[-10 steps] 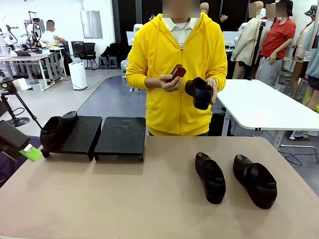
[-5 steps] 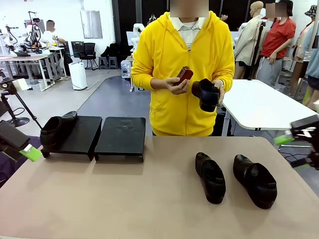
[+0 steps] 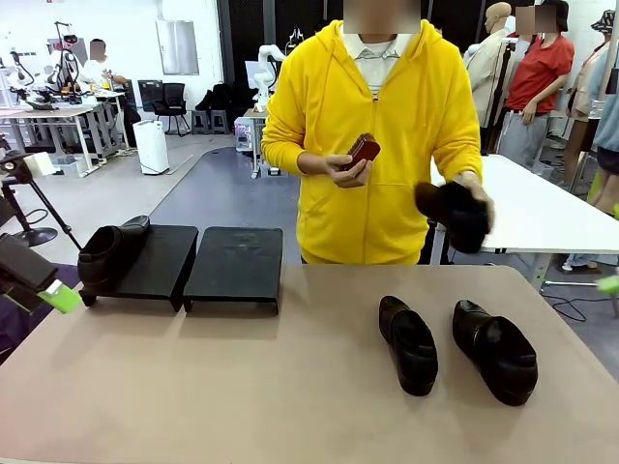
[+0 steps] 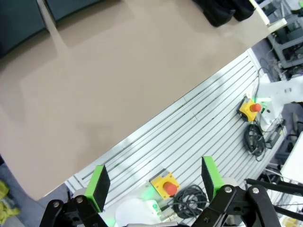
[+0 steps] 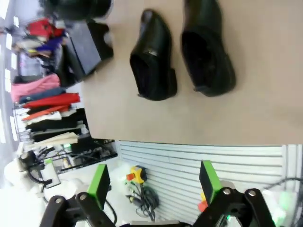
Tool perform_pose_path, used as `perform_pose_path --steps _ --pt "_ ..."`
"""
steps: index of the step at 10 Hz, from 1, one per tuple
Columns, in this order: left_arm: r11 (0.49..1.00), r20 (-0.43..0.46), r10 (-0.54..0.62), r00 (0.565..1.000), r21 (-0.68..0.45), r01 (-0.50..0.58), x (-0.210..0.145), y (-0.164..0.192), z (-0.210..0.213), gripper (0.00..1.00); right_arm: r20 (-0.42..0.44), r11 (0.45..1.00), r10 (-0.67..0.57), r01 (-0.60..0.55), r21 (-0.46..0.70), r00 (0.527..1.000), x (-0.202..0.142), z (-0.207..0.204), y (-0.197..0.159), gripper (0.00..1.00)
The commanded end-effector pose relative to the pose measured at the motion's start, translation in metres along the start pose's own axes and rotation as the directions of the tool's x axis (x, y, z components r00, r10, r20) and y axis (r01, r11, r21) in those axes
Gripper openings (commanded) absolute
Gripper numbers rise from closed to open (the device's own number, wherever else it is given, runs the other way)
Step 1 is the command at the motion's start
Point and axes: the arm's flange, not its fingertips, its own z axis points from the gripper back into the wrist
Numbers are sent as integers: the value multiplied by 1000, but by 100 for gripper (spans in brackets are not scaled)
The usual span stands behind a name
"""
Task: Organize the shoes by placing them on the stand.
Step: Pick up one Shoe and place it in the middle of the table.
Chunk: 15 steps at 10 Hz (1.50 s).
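ok so far left first: the left claw (image 4: 154, 182) hangs just off the near left corner of the table (image 3: 242, 387), fully released, green pads (image 4: 99, 186) spread wide with nothing between them; in the front view one of its pads pokes in right beside the stand (image 3: 237, 266); the stand sits at the far left of the table, two black slanted trays side by side, just about touching; the first shoe (image 3: 108, 251) is parked on the outer side of the left tray, lying along the slope; next over, a person in a yellow hoodie stands at the far edge of the table; the person's right hand (image 3: 343, 169) holds a small reddish-brown thing (image 3: 364, 148) up at chest height, can't tell what it is; the person's left hand (image 3: 476, 193) grips the second shoe (image 3: 453, 215) out to the side, in the air above the far edge, and it's blurry; on the right half of the table the third shoe (image 3: 408, 343) and fourth shoe (image 3: 495, 350) lie side by side, near each other but not touching, well apart from the stand; far right, the right claw (image 5: 153, 182) is off the table's right side, also released, nothing between its fingers; its wrist view looks across at those two shoes.
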Motion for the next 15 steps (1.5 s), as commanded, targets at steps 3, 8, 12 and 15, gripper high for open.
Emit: perform_pose_path --steps 3,8,12,15 --pt "1000 4 -7 1000 8 7 -1 2 0 100 57 997 -37 32 74 998 -10 115 -54 100" --pt "1000 4 -7 1000 8 7 -1 2 0 100 218 976 -216 211 49 952 -14 226 -69 100" --pt "1000 4 -7 1000 8 7 -1 2 0 100 194 980 -198 195 35 961 -11 208 -63 100" --pt "1000 4 -7 1000 8 7 -1 2 0 100 166 987 -150 158 -40 975 -3 169 -26 100"
